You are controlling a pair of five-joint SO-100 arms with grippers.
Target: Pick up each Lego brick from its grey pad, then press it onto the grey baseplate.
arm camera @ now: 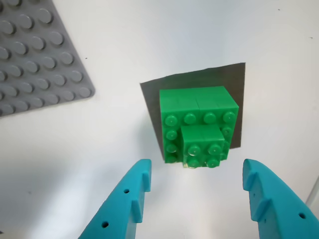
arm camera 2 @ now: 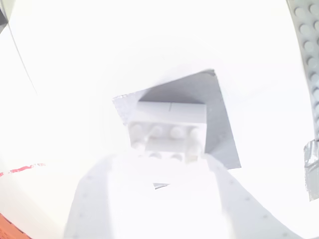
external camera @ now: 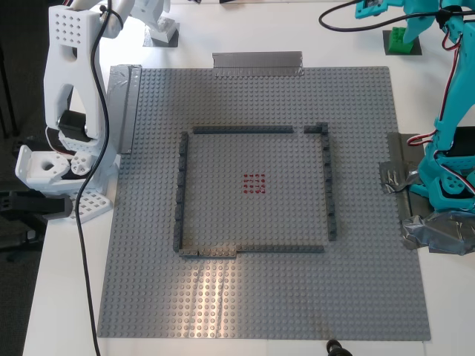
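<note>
The bright green Lego brick [arm camera: 198, 127] sits on its dark grey pad [arm camera: 234, 79], off the baseplate's corner [arm camera: 35, 59]. My first gripper [arm camera: 197, 167], teal, is open above it, one finger on each side of the brick's near edge. In the exterior view the green brick [external camera: 400, 38] is at the top right under the teal gripper [external camera: 412, 22]. The white brick [arm camera 2: 169, 124] sits on the silvery grey pad [arm camera 2: 217, 114]. My second gripper [arm camera 2: 164, 162], white, is open around its near side. The picture is overexposed, so I cannot tell whether the fingers touch the brick. The grey baseplate [external camera: 260, 297] fills the table's middle.
A thin dark grey brick outline [external camera: 180, 185] and red-marked studs [external camera: 254, 183] lie on the baseplate. Grey tape strips hold its top edge [external camera: 257, 63], left edge [external camera: 126, 104] and right edge [external camera: 401, 178]. A black cable [external camera: 93, 193] hangs by the white arm's base [external camera: 56, 170].
</note>
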